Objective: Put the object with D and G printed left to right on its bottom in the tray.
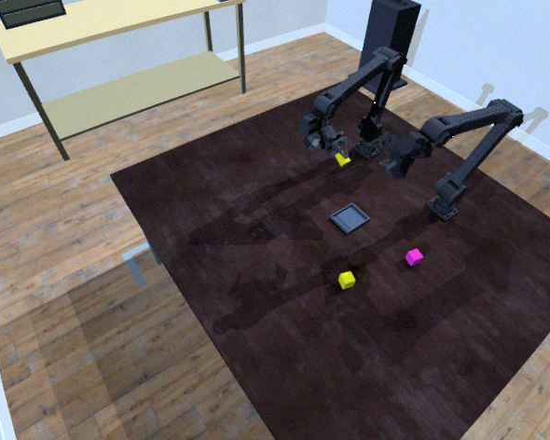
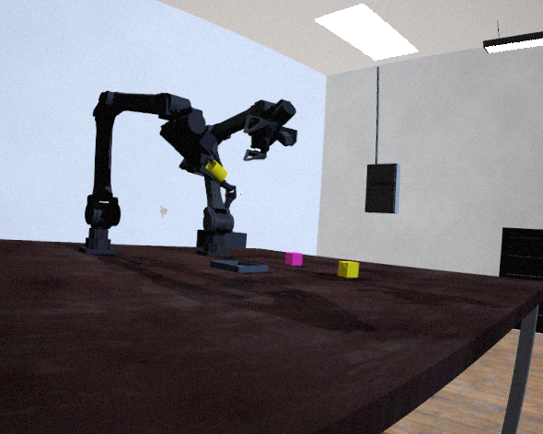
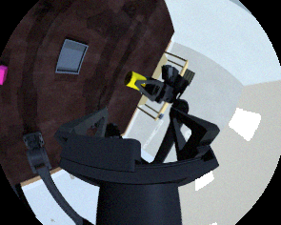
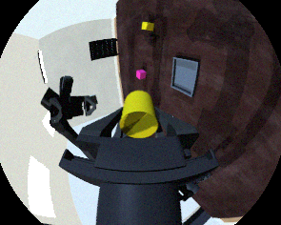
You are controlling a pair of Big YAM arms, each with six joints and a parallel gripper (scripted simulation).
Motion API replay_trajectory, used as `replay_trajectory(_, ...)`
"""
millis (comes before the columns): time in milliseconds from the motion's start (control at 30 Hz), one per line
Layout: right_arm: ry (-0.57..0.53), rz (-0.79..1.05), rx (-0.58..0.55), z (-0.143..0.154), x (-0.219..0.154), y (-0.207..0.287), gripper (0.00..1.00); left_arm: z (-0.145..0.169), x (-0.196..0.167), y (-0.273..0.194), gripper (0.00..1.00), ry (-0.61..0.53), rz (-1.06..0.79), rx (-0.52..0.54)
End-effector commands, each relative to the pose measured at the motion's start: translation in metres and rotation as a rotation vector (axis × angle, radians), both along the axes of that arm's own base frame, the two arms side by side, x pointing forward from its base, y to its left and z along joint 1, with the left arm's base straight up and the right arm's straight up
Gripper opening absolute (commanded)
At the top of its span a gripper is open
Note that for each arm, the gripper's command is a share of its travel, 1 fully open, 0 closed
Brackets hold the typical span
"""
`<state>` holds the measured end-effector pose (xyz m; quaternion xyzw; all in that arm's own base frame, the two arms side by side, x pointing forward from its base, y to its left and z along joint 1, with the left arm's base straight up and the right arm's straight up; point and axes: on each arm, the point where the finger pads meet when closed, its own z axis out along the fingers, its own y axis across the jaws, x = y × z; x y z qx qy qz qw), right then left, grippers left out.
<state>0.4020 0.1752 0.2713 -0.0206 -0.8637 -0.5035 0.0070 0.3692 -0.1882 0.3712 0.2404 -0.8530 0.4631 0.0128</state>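
Note:
A yellow cylinder [image 1: 342, 159] [image 2: 216, 171] [image 3: 133, 80] [image 4: 140, 107] is held tilted, high above the table, in my right gripper [image 4: 138, 110], which is shut on it. One end face shows in the right wrist view, partly shadowed; I can read no letters. My left gripper [image 2: 249, 140] [image 3: 138, 111] is open and empty in the air, apart from the cylinder. A magenta cube [image 1: 414, 257] [image 2: 294, 258] [image 3: 0, 75] [image 4: 141, 73] and a yellow cube [image 1: 346, 280] [image 2: 348, 268] [image 4: 148, 26] stand on the table, their undersides hidden. The grey tray [image 1: 350, 218] [image 2: 255, 268] [image 3: 71, 57] [image 4: 185, 76] is empty.
The two arms are raised near each other over the table [image 1: 284, 378] [image 2: 215, 363]. Both cubes stand apart from the tray, on the same side of it. A wooden workbench [image 1: 119, 33] and a dark tower [image 1: 389, 37] stand beyond the table.

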Motion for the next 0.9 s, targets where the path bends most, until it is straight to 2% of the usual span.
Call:
replay_trajectory(0, -0.057, 0.004, -0.001, 0.023, 0.020, -0.001, 0.38, 0.047, -0.001, 0.008, 1.00, -0.338, -0.145, 0.046)
replay_trajectory(233, -0.033, -0.010, -0.045, 0.014, 0.012, 0.011, 0.38, 0.065, -0.011, 0.014, 1.00, -0.562, -0.243, 0.108)
replay_trajectory(300, -0.033, -0.010, -0.045, 0.014, 0.012, 0.011, 0.38, 0.065, -0.011, 0.014, 1.00, -0.562, -0.243, 0.108)
replay_trajectory(333, -0.029, -0.014, -0.053, 0.013, 0.012, 0.012, 0.38, 0.065, -0.010, 0.014, 1.00, -0.599, -0.265, 0.121)
replay_trajectory(400, -0.025, -0.023, -0.088, 0.007, 0.011, 0.016, 0.38, 0.076, -0.017, 0.016, 1.00, -0.710, -0.311, 0.154)
replay_trajectory(667, 0.024, -0.037, -0.202, -0.030, 0.007, 0.028, 0.38, 0.096, -0.031, 0.022, 1.00, -0.948, -0.411, 0.242)
replay_trajectory(800, 0.026, -0.048, -0.255, -0.038, 0.009, 0.034, 0.38, 0.106, -0.038, 0.025, 1.00, -1.074, -0.465, 0.293)
replay_trajectory(867, 0.026, -0.048, -0.255, -0.038, 0.009, 0.034, 0.38, 0.106, -0.038, 0.025, 1.00, -1.074, -0.465, 0.293)
